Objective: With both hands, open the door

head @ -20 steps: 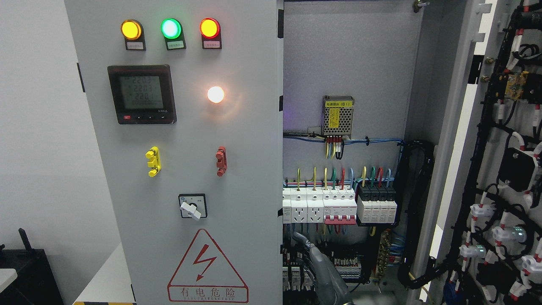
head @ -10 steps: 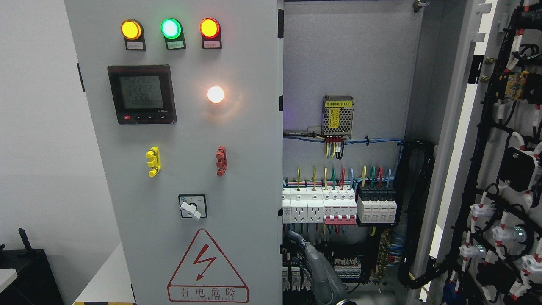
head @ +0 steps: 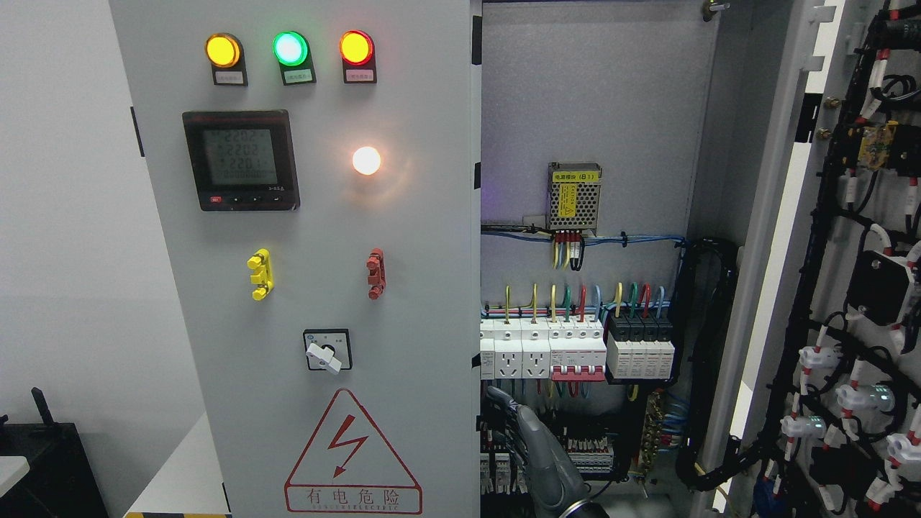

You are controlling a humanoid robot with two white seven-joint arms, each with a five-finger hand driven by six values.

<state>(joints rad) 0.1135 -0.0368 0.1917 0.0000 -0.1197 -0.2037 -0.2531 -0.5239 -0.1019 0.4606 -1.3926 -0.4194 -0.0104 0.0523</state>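
A grey robot hand (head: 529, 439) is rising from the bottom edge just right of the middle, its fingers (head: 504, 403) stretching upward and gripping nothing; it belongs to the right arm. It is reaching into the open cabinet, its fingertips sitting just below the row of white sockets and breakers (head: 543, 349). Directly to its left, the closed left door (head: 403, 302) is standing with its edge just beside the robot hand, carrying three lit indicator lamps (head: 289, 49), a digital meter (head: 240, 160) and a warning triangle (head: 352, 453). Well to its right, the opened right door (head: 856, 288) is hanging swung outward, showing black wiring on its inner face.
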